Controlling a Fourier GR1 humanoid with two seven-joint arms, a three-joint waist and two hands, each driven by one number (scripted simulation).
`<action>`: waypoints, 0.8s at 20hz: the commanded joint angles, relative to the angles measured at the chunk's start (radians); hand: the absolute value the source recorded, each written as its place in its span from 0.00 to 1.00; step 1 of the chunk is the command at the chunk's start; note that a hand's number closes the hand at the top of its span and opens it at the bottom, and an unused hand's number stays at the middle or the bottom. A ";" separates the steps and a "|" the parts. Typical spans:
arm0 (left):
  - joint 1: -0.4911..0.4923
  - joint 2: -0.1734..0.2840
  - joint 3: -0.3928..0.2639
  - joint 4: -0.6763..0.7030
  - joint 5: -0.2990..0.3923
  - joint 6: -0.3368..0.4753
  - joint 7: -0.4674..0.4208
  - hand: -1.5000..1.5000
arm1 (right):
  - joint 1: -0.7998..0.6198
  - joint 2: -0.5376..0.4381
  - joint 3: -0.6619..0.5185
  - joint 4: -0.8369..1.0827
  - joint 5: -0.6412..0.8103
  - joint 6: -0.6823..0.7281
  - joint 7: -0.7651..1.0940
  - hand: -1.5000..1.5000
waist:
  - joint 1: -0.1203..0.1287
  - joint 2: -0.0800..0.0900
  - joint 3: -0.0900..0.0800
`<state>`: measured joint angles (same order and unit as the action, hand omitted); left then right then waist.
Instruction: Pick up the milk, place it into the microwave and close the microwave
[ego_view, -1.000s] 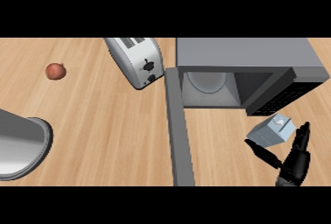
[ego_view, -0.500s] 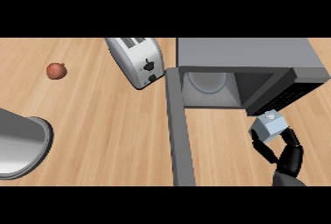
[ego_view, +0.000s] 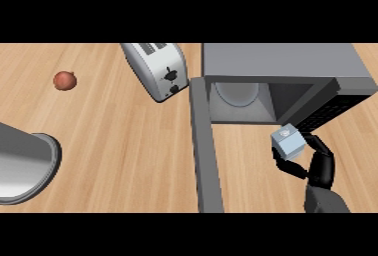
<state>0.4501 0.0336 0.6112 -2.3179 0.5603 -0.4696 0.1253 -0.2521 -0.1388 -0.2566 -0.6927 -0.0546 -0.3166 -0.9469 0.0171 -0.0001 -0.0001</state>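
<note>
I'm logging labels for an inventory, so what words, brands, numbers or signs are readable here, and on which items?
None can be read.
Small pale blue milk carton, held in the black right hand: a grey mark on top, too blurred to read.
Grey open microwave: dark control panel, nothing legible.
Silver toaster: black knobs only, no text.

My black hand (ego_view: 314, 167) wraps pale blue milk (ego_view: 289, 142); grey microwave (ego_view: 280, 62), light woodgrain surface (ego_view: 111, 140), reddish-brown ball (ego_view: 65, 80), perhaps fruit.
</note>
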 joint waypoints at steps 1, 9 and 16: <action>-0.019 0.007 -0.004 0.034 0.008 -0.031 -0.025 0.00 | -0.084 -0.027 0.112 0.040 0.064 0.173 -0.009 1.00 | 0.019 0.005 0.001; -0.010 -0.002 0.016 -0.031 0.030 0.014 0.024 0.00 | -0.030 0.004 0.231 -0.054 0.064 0.435 -0.021 1.00 | -0.016 -0.004 0.000; 0.010 -0.026 0.004 -0.039 0.017 0.014 0.032 0.00 | -0.030 0.015 0.282 -0.368 0.077 0.351 0.247 1.00 | -0.021 -0.004 -0.001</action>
<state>0.4757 0.0185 0.6203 -2.3171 0.5899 -0.4695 0.1300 -0.2951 -0.1330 -0.0066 -0.8912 0.0215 0.0493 -0.8383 0.0049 -0.0035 -0.0002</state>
